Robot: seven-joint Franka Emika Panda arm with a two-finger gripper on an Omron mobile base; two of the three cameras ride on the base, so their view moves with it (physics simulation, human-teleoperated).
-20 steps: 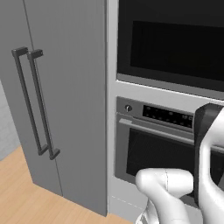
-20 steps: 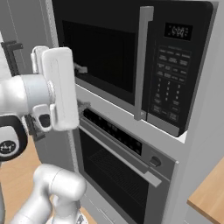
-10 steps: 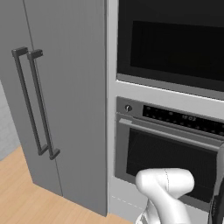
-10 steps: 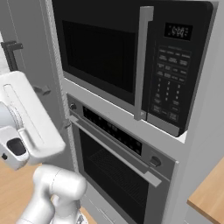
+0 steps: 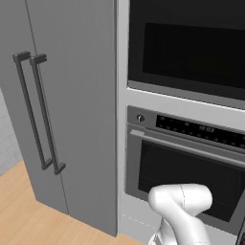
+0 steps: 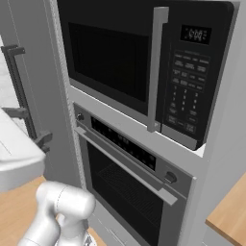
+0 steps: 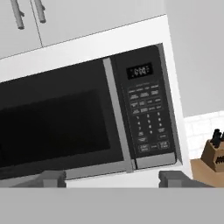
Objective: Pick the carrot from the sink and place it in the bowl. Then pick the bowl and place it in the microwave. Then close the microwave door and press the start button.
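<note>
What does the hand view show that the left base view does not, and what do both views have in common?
The hand view has the microwave's keypad panel with its lit display, the door's vertical handle, a wooden knife block at the right edge, and two cabinet handles at the top. The left base view has the oven with its control strip, a tall grey double-door cabinet with two long handles, the wooden floor, and the robot's white arm. Both share the microwave door, closed, with its dark window.
</note>
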